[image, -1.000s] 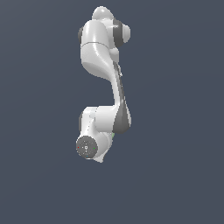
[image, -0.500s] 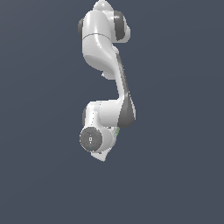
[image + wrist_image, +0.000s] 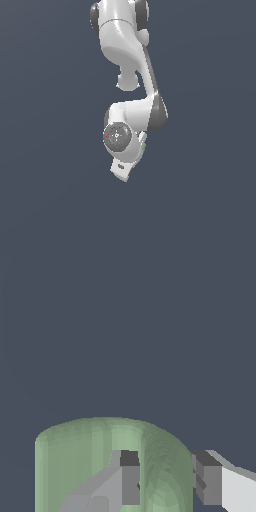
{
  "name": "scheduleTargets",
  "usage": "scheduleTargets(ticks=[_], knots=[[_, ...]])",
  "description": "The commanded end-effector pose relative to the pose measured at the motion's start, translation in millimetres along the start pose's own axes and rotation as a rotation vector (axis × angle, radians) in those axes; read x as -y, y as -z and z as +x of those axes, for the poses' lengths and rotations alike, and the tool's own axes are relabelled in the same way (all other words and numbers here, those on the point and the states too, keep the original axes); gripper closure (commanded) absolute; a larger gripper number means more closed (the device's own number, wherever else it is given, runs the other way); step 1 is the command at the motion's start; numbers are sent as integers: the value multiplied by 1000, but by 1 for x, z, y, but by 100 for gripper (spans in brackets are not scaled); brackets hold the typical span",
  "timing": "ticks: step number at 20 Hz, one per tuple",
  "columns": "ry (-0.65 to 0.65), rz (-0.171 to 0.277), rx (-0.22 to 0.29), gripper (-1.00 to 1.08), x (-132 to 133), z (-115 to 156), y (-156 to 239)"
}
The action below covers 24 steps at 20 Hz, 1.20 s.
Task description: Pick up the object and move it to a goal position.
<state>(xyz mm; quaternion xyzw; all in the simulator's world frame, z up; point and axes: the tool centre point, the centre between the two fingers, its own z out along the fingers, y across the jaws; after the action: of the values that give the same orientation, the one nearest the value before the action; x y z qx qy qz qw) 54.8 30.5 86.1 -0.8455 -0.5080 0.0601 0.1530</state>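
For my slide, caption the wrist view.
White pincer fingers straddle one wall of the pale green curved ribbed block over plain dark grey ground.

I'm working in a simulator's bare scene, not any real room. Everything around my white Panda arm (image 3: 127, 75) is one flat slate-blue backdrop (image 3: 45, 125), the same from 12 to 6 o'clock, without shadows or texture. The wrist view shows that same untextured blue field (image 3: 125, 331), and surfaces look smoothly rendered, with blocky, faceted edges.

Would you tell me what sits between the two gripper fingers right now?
In the wrist view, the pale green block's curved wall sits between the fingers.
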Motion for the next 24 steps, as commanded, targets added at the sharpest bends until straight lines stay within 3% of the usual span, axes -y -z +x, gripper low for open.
scheduleTargets(ticks=[1,24], knots=[[-13,-49,-20,108,4,11,9],[-134,-521,-211,108,55,109,91]])
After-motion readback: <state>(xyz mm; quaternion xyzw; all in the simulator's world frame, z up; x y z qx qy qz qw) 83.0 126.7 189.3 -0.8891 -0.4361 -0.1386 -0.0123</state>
